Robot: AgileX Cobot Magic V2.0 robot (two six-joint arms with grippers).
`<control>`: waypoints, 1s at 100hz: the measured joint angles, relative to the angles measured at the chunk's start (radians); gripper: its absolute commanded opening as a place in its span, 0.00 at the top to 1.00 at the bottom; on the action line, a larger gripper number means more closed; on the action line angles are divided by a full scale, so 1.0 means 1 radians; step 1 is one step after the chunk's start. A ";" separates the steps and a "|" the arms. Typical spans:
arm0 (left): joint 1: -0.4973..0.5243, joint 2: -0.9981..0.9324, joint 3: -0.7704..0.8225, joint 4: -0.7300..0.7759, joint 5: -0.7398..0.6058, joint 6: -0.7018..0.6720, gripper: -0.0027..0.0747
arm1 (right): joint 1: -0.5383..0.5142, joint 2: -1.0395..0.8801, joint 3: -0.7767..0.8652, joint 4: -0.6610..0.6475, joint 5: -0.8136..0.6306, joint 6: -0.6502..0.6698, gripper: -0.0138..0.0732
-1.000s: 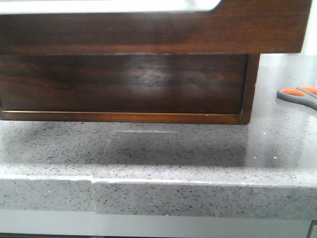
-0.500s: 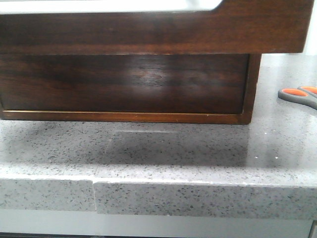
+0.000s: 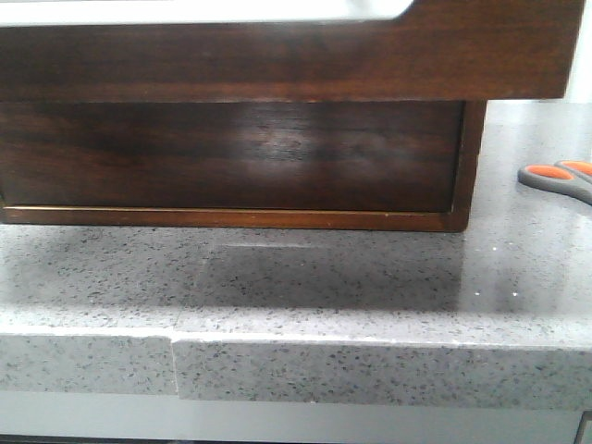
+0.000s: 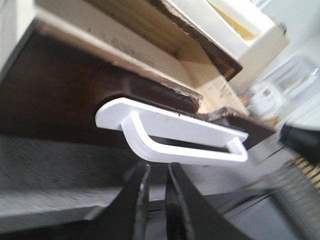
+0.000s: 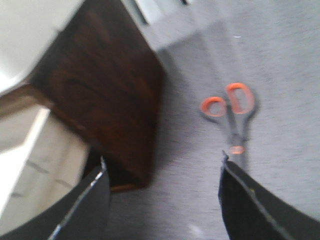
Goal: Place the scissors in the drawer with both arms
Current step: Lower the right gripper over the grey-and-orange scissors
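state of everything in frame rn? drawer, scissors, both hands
drawer: pulled out, interior showing in the left wrist view
white handle: free, nothing gripping it
scissors: flat on the countertop, to the right of the cabinet, blades closed, not held
left hand: nearly closed, holding nothing, just short of the handle
right hand: open, above the scissors

Grey speckled counter (image 3: 305,305), vertical seam in front edge left of centre. Lower dark wood cabinet body (image 3: 231,157) sitting on it, lighter trim along base. Blurred clear plastic containers (image 4: 285,85) in background of left wrist view, contents unreadable.
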 measured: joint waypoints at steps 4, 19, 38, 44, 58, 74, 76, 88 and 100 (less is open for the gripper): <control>0.000 0.000 -0.026 0.038 0.021 0.042 0.96 | 0.000 0.053 -0.033 -0.029 0.049 0.000 0.37; 0.000 -0.002 -0.107 0.162 0.090 0.200 0.96 | 0.000 0.250 -0.148 -0.062 0.174 -0.037 0.37; 0.000 -0.002 -0.140 0.214 0.114 0.257 0.96 | 0.022 0.484 -0.236 -0.073 0.180 -0.116 0.37; 0.000 -0.002 -0.140 0.219 0.120 0.262 0.96 | 0.049 0.558 -0.265 -0.088 0.176 -0.131 0.37; 0.000 -0.002 -0.140 0.222 0.135 0.332 0.96 | 0.100 0.713 -0.321 -0.131 0.164 -0.141 0.37; -0.027 -0.002 -0.140 0.228 0.141 0.403 0.96 | 0.109 0.836 -0.341 -0.184 0.152 -0.122 0.37; -0.031 -0.002 -0.140 0.228 0.141 0.407 0.96 | 0.109 0.843 -0.340 -0.196 0.153 -0.115 0.37; -0.052 -0.002 -0.140 0.251 0.141 0.419 0.96 | 0.109 0.891 -0.340 -0.239 0.146 -0.090 0.37; -0.059 -0.002 -0.140 0.263 0.145 0.422 0.96 | 0.109 0.919 -0.340 -0.245 0.110 -0.084 0.37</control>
